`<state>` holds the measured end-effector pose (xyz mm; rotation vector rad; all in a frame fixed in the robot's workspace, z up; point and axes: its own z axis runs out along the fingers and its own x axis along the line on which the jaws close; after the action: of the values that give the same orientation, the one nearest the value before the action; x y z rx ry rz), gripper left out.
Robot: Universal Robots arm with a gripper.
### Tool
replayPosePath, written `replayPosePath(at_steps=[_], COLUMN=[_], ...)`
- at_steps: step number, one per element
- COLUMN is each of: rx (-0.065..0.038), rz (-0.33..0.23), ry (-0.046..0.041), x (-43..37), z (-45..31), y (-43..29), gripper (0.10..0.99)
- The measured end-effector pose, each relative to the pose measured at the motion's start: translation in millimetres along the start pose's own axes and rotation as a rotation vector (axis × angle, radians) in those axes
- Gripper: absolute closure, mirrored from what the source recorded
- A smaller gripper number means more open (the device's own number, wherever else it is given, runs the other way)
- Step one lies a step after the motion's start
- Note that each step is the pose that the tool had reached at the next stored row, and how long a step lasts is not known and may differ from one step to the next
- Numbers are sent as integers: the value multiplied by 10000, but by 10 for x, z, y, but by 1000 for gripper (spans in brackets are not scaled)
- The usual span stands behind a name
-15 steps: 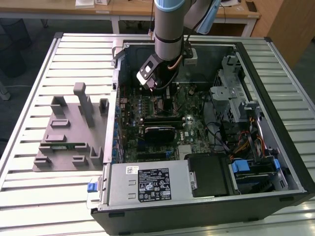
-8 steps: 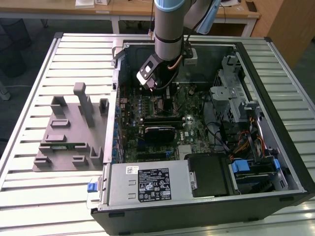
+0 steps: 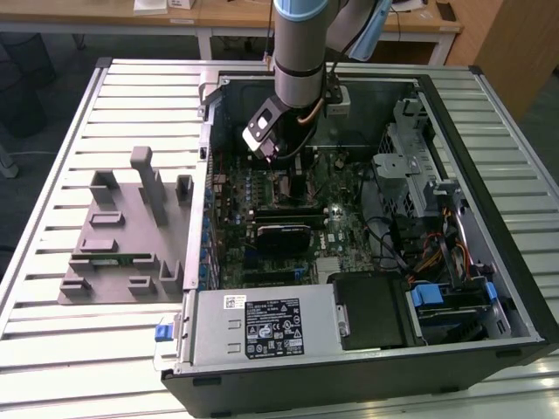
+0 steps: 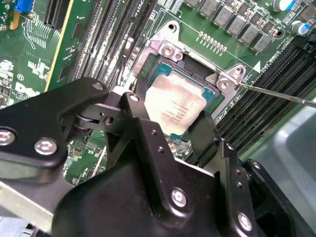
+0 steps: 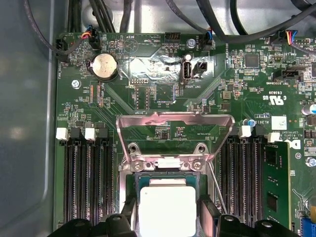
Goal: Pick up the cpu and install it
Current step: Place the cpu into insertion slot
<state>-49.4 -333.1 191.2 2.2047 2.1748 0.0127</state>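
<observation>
Arm [image 3: 301, 44] reaches down into the open case [image 3: 489, 175], which lies on its side on the slatted tabletop [image 3: 52, 140], so the board [image 5: 148, 74] faces up and can be worked from above. Claw [image 4: 170, 116] is low over the socket [image 4: 148, 69] and straddles the cpu [image 4: 177, 101]. Cannot tell from either wrist view whether it is clamping the chip or has let go. The cpu lies within the socket frame, pale top up. It looks level and square to the frame, which I judge to mean seated or very nearly so. Load plate [image 5: 175, 123] stands flipped back on its hinge, away from the chip. That leaves the socket mouth clear for a straight vertical approach. Thin lever [image 4: 276, 94] juts out to one side, unlatched, consistent with the plate being open. Memory slots flank the socket on both sides, and one green stick [image 5: 274, 182] is fitted in a slot well apart from the claw. Grey holder [image 3: 122, 236] sits on the tabletop at the exterior view's left, outside the case and well apart from the arm.
</observation>
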Motion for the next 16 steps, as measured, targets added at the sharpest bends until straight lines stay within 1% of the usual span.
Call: replayPosePath(at_steps=[8, 16], rx=[-2, 0], rz=[0, 0], ry=[5, 2], x=[1, 0], z=[-39, -55], y=[2, 2], gripper=[475, 475])
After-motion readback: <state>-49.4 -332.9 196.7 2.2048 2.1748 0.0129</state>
